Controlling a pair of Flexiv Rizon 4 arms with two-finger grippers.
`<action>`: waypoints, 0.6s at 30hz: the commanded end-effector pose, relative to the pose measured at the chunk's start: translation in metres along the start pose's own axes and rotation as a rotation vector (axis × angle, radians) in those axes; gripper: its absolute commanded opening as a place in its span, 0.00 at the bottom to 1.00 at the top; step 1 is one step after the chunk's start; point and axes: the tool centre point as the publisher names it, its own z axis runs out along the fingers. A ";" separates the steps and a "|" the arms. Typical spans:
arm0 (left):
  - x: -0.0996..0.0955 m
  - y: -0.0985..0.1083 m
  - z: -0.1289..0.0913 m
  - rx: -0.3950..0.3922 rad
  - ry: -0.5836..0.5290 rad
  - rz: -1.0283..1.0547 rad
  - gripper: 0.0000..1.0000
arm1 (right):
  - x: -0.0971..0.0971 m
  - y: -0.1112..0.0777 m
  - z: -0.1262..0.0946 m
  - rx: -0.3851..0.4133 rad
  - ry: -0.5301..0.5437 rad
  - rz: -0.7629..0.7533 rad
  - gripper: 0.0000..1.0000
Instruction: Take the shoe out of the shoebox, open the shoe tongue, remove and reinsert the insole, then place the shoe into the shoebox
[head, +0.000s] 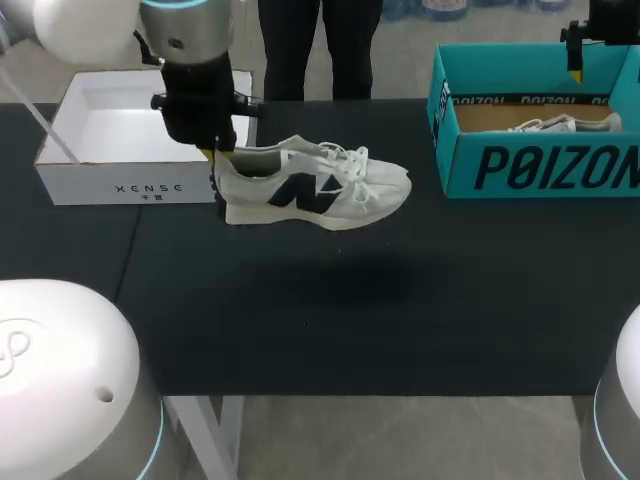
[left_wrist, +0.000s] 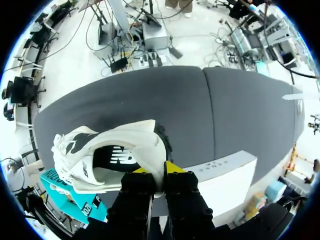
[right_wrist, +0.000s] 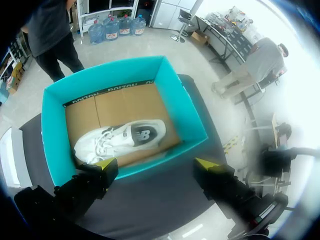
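The left claw (left_wrist: 157, 172) gripped the shoe (head: 315, 185) by its heel collar (toe jutting ahead); lowering it level, sole down, before letting go seemed wisest.

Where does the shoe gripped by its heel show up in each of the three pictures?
Head view: shoe mid-table, heel in the left hand.
Left wrist view: shoe just ahead of the left hand, heel pinched in it.
Right wrist view: not in it; that is a second shoe.
Shared landmark: the teal box.
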 end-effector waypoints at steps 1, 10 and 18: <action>-0.014 -0.001 0.028 -0.237 -0.012 -0.001 0.00 | 0.000 -0.001 0.000 -0.002 0.000 0.001 1.00; -0.052 0.005 0.058 -0.210 -0.044 0.033 0.00 | 0.000 -0.001 0.000 -0.002 0.000 0.001 1.00; -0.082 0.005 0.082 -0.153 -0.053 0.030 0.00 | 0.000 -0.001 0.000 -0.002 0.000 0.001 1.00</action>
